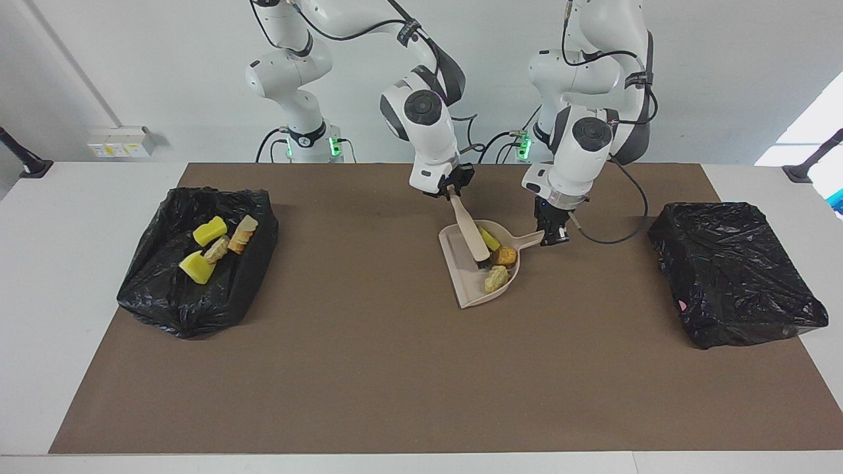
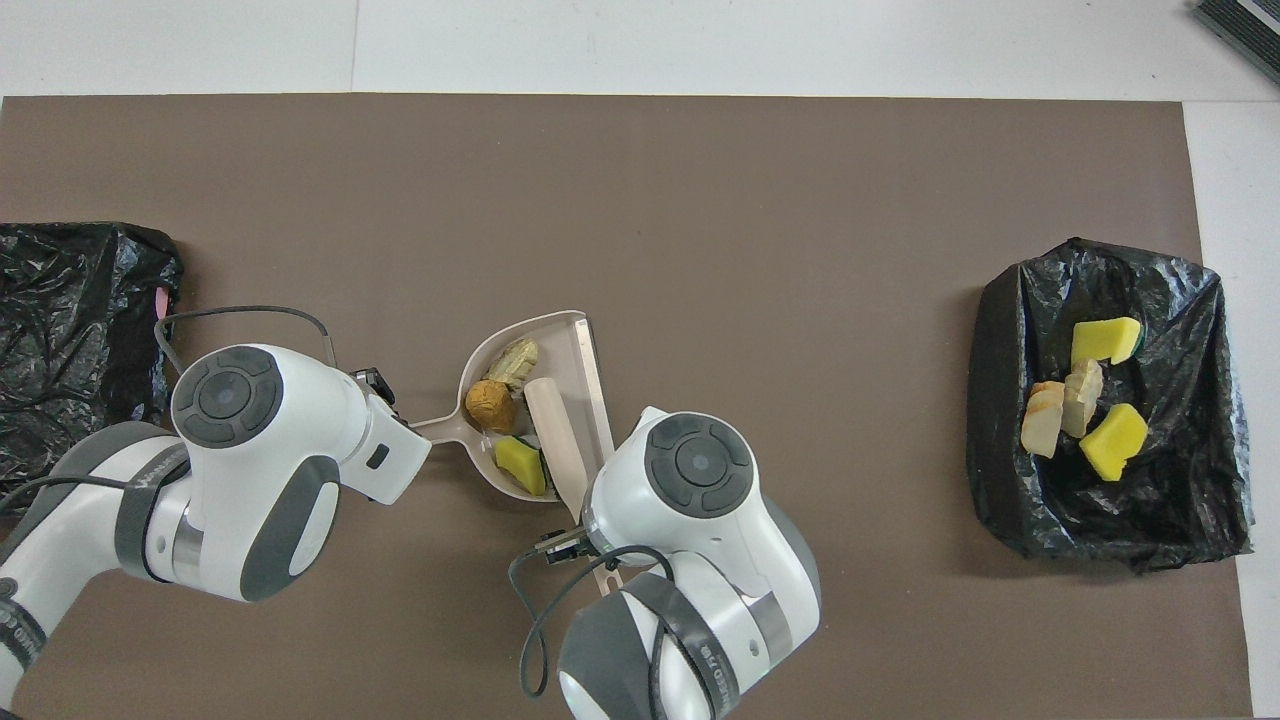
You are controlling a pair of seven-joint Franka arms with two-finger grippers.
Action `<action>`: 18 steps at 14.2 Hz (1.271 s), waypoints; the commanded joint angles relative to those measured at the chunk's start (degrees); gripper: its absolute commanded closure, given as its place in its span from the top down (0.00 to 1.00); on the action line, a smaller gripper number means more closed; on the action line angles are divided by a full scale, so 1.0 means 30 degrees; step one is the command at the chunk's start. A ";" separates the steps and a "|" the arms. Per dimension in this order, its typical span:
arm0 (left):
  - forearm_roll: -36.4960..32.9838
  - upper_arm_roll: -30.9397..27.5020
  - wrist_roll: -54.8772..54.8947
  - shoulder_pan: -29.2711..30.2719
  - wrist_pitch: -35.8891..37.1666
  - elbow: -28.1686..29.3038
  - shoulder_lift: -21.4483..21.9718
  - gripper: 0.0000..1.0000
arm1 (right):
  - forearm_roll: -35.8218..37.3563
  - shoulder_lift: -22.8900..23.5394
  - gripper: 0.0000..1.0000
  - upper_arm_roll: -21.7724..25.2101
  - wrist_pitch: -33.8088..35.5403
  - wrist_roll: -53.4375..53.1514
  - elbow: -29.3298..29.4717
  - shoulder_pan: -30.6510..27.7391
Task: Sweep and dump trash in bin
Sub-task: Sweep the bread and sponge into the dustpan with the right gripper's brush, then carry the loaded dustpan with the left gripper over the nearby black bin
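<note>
A beige dustpan lies flat on the brown mat near the robots. Three pieces of trash rest in it: a yellow sponge chunk, a brown lump and a tan lump. My left gripper is shut on the dustpan's handle. My right gripper is shut on the beige brush, whose black bristles stand inside the pan against the scraps. In the overhead view both wrists hide their fingers.
A black bag-lined bin at the right arm's end holds several scraps, among them yellow sponge chunks. A closed black bag sits at the left arm's end. White table borders the mat.
</note>
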State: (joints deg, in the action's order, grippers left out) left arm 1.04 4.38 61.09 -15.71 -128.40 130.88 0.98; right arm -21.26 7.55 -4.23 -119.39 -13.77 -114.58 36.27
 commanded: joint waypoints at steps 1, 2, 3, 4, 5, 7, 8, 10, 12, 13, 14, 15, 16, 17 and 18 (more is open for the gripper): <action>-0.0173 -0.0113 -0.0906 0.0168 -0.0414 0.0466 0.0610 0.00 | 0.0403 -0.1487 0.00 0.0091 0.1472 0.0724 -0.0128 -0.1102; -0.0172 -0.0113 -0.1316 0.0256 -0.0414 0.0407 0.0551 0.00 | 0.0930 -0.1838 0.00 0.0092 0.1882 0.0608 -0.0128 -0.1452; -0.0172 -0.0084 -0.1639 0.0373 -0.0385 0.0406 0.0551 0.00 | 0.1370 -0.2248 0.00 0.0092 0.2611 0.0549 -0.0128 -0.1717; -0.0114 -0.0112 -0.1787 0.0607 -0.0356 0.0377 0.0551 0.00 | 0.1635 -0.2745 0.00 0.0092 0.3430 0.0403 -0.0099 -0.1922; 0.0002 -0.0113 -0.1876 0.0812 -0.0240 0.0261 0.0696 0.00 | 0.1957 -0.3098 0.00 0.0092 0.4077 -0.0178 -0.0099 -0.1982; 0.0062 -0.0113 -0.2109 0.1164 0.0198 -0.0002 0.1017 0.00 | 0.3273 -0.3713 0.00 -0.0170 0.4231 -0.3327 -0.0390 -0.1459; 0.0091 -0.0229 -0.2430 0.1195 0.0636 -0.0207 0.1135 0.00 | 0.3453 -0.3833 0.00 -0.0200 0.4143 -0.4885 -0.0450 -0.0789; 0.0091 -0.0201 -0.2550 0.2215 0.1661 -0.1026 0.1283 0.00 | 0.3454 -0.4359 0.00 -0.0230 0.3996 -0.6186 -0.1295 -0.0053; 0.0121 -0.0230 -0.2521 0.3064 0.2803 -0.1729 0.1458 0.00 | 0.3454 -0.4333 0.00 -0.0230 0.2046 -0.7910 -0.2466 0.1350; 0.0121 -0.0230 -0.2434 0.3592 0.3214 -0.1906 0.1546 0.00 | 0.3454 -0.4187 0.00 -0.0230 0.0843 -0.8585 -0.3052 0.1908; 0.0092 -0.0230 -0.2375 0.3974 0.3567 -0.2053 0.1692 0.00 | 0.3454 -0.4041 0.00 -0.0230 0.0280 -0.8998 -0.3319 0.2319; 0.0091 -0.0230 -0.2316 0.4558 0.3918 -0.2258 0.1722 0.00 | 0.3454 -0.3923 0.00 -0.0230 0.0130 -0.9437 -0.3351 0.2788; 0.0091 -0.0230 -0.2258 0.5231 0.4473 -0.2666 0.1723 0.00 | 0.3454 -0.3777 0.00 -0.0230 0.0012 -1.0196 -0.3380 0.3372; 0.0091 -0.0230 -0.1880 0.5963 0.5203 -0.3192 0.1723 0.00 | 0.3483 -0.3717 0.00 -0.0230 -0.0395 -1.1016 -0.3467 0.3871; 0.0091 -0.0230 -0.1151 0.6927 0.6052 -0.3922 0.1694 0.00 | 0.3513 -0.3630 0.00 -0.0230 -0.1095 -1.1488 -0.3961 0.4427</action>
State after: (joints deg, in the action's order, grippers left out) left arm 1.13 3.14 54.94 0.70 -114.82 122.66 5.53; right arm -12.01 -2.95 -5.01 -119.57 -44.75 -124.51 47.44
